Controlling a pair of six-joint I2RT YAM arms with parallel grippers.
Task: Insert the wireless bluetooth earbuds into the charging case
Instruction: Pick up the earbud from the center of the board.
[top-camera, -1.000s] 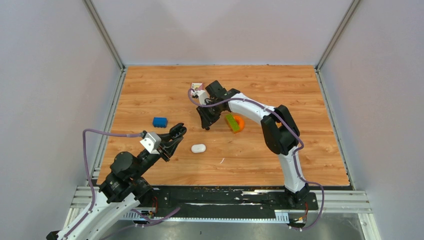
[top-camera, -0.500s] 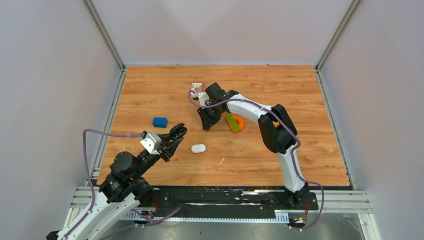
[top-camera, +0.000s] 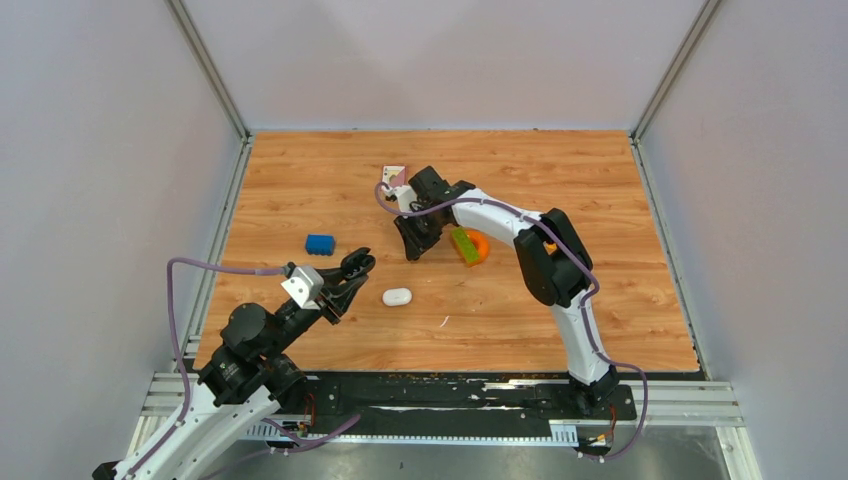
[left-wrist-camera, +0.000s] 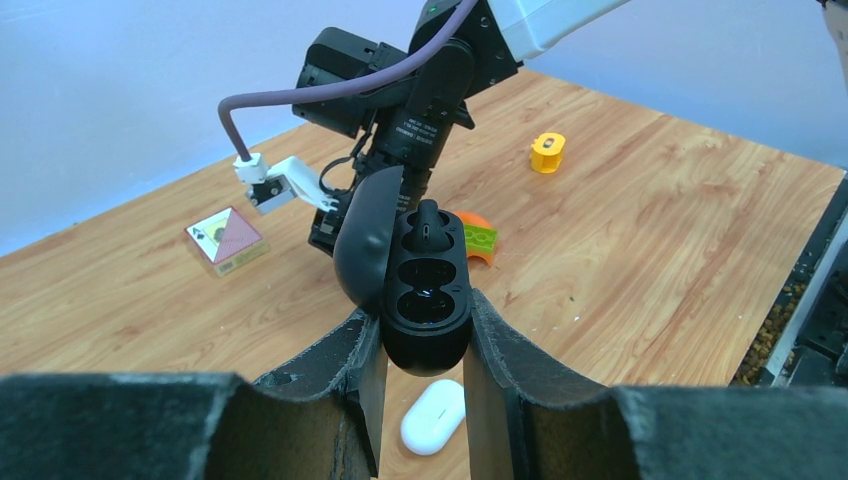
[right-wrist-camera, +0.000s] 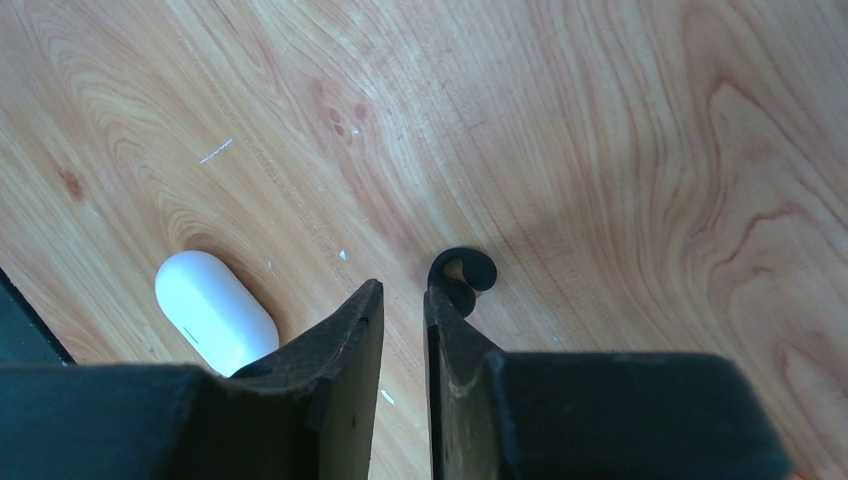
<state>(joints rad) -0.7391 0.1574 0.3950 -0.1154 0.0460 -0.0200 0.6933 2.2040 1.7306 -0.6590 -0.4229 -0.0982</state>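
One bud (left-wrist-camera: 428, 222) seated, case (left-wrist-camera: 428, 300) clamped in my left gripper (left-wrist-camera: 423, 335); right gripper (right-wrist-camera: 402, 293), barely apart, has edged beside the next bud (right-wrist-camera: 482, 270).

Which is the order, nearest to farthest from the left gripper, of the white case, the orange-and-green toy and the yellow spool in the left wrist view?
From the left gripper, which holds the black case, in the left wrist view:
1. White case: just below the gripper, at the bottom.
2. Orange-and-green toy: further out, near the middle.
3. Yellow spool: farthest, upper right.
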